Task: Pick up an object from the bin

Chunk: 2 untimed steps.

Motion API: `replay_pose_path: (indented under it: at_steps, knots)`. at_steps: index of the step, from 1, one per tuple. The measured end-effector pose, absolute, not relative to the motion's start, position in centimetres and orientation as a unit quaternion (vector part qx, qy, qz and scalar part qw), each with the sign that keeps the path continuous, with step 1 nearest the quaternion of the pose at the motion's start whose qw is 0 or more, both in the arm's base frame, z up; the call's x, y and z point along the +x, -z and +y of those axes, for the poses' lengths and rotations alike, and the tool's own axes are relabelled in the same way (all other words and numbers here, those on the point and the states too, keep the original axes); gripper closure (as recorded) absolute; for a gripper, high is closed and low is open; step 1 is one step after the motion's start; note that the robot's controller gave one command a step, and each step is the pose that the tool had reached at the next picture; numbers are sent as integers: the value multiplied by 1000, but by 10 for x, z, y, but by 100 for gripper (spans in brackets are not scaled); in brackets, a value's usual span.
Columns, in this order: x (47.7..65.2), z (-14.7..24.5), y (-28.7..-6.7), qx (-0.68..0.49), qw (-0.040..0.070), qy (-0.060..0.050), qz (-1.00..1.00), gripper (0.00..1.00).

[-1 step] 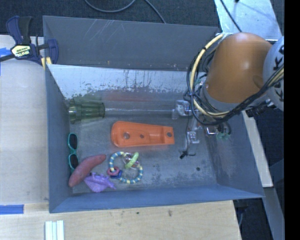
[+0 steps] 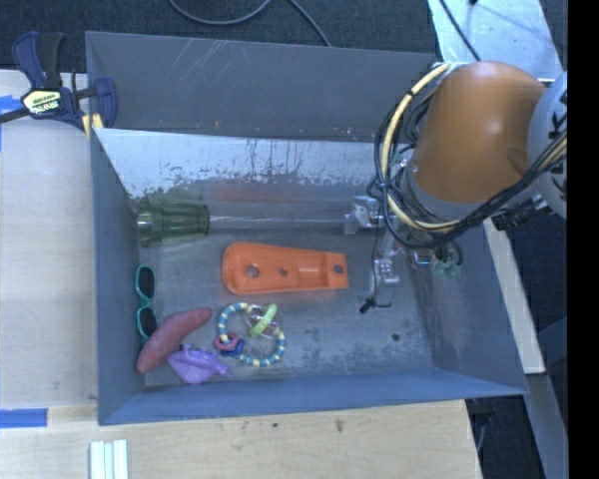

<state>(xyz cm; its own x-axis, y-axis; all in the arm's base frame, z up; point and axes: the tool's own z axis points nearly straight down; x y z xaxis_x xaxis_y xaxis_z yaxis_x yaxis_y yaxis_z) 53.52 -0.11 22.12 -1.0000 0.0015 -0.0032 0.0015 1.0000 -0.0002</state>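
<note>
A grey metal bin (image 2: 459,297) seen from above, with every place given from the long orange plastic piece (image 2: 285,269) that lies flat mid-floor.

- Farthest to its left, against the left wall, a pair of teal sunglasses (image 2: 143,302).
- Up and left of it, a dark green cup (image 2: 172,221) on its side.
- Below and left of it, a reddish-brown sausage-shaped thing (image 2: 172,339) touching a crumpled purple thing (image 2: 198,365).
- Just below its left half, a ring of coloured beads (image 2: 250,333).
- Just beside its right end, and apart from it, the gripper (image 2: 377,292) hangs low over bare floor with nothing seen in it. Whether it is wide or narrow cannot be told.
- Above and right of it, the arm's rounded orange cover (image 2: 479,133) with looped cables.

The orange piece is the nearest thing to the gripper and is taken here as the likely pick.

Risks, as a judgement: the piece is broad and lies flat, so a grasp from above may find no edge and slide off. Pinching one end could let it swing and drop. From its present spot, a straight descent would likely meet only metal.

The bin floor is scuffed, scratched and streaked, with walls sloping up all round. Beyond the far wall lies dark flooring crossed by a black cable (image 2: 280,13).
</note>
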Motion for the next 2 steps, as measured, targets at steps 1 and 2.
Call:
replay_pose_path:
  at_steps: [1, 2]
  knots:
    - [550, 16, -184, 27, 5, 0, 1000, 0]
    - [562, 27, -135, -3, 3, 0, 1000, 0]
